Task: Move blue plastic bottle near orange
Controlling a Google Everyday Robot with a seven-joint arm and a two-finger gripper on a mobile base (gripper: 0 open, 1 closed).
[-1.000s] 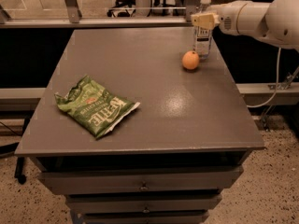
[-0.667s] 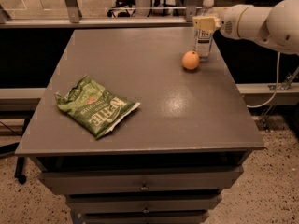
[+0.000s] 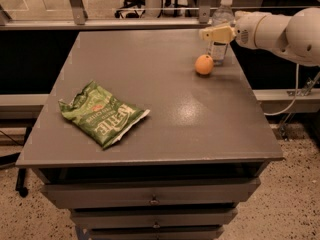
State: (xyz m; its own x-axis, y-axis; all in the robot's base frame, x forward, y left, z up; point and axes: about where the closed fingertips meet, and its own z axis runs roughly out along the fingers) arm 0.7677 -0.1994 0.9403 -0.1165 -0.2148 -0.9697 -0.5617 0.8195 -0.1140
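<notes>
The blue plastic bottle (image 3: 220,21), clear with a white cap and a white label, stands upright at the table's far right corner. The orange (image 3: 204,64) sits on the table just in front and to the left of it, nearly touching the bottle's base. My gripper (image 3: 217,33) reaches in from the right at the bottle's mid height, with its cream-coloured tip across the front of the bottle. The white arm (image 3: 280,30) extends off the right edge of the camera view.
A green chip bag (image 3: 101,114) lies flat on the left front part of the grey table (image 3: 165,109). A metal rail (image 3: 125,24) runs behind the table's far edge. Drawers (image 3: 152,196) sit under the tabletop.
The gripper and arm have dropped a little lower along the bottle. The bottle and the orange stay where they were.
</notes>
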